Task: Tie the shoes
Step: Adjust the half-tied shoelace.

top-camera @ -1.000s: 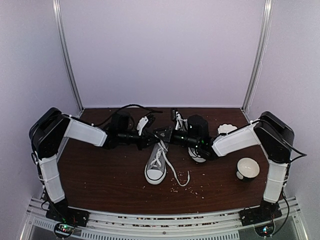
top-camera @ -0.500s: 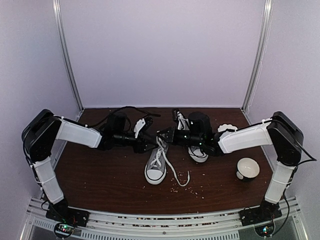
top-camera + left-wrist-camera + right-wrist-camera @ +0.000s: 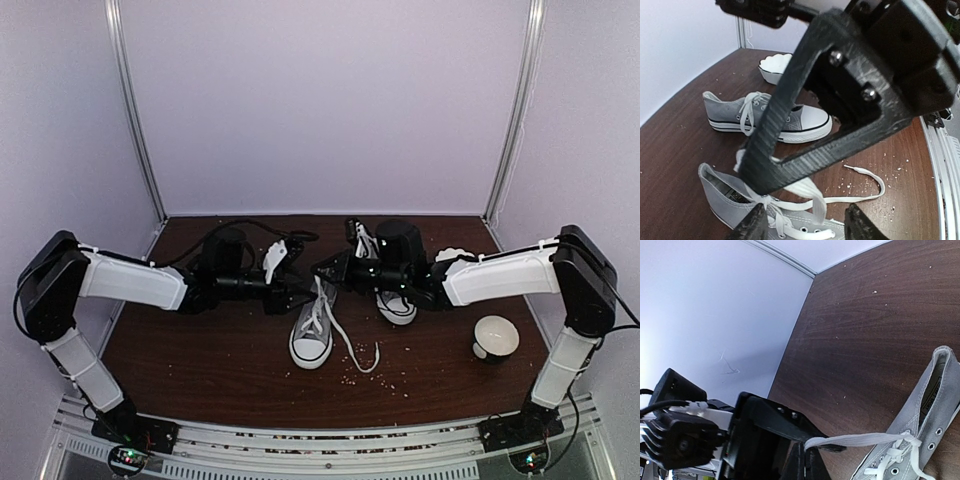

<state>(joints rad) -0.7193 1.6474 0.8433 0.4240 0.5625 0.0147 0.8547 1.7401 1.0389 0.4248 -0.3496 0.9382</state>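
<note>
Near the table's (image 3: 200, 350) middle, the right gripper (image 3: 807, 450) is pinching the near shoe's (image 3: 312, 335) lace (image 3: 855, 440) taut. The left gripper (image 3: 805, 225) is hanging half open, holding nothing. This one and the far shoe (image 3: 770, 117) are seemingly awaiting bows.

We stretch both arms inward, forearms nearly level, so that our wrists almost meet in the middle. Our left gripper (image 3: 285, 281) holds its jaws parted, the fingers (image 3: 754, 226) well apart and clasping nothing. Our right gripper (image 3: 323, 268), just beside it and pointing toward it, is pinched closed on a white lace (image 3: 855, 440).
</note>
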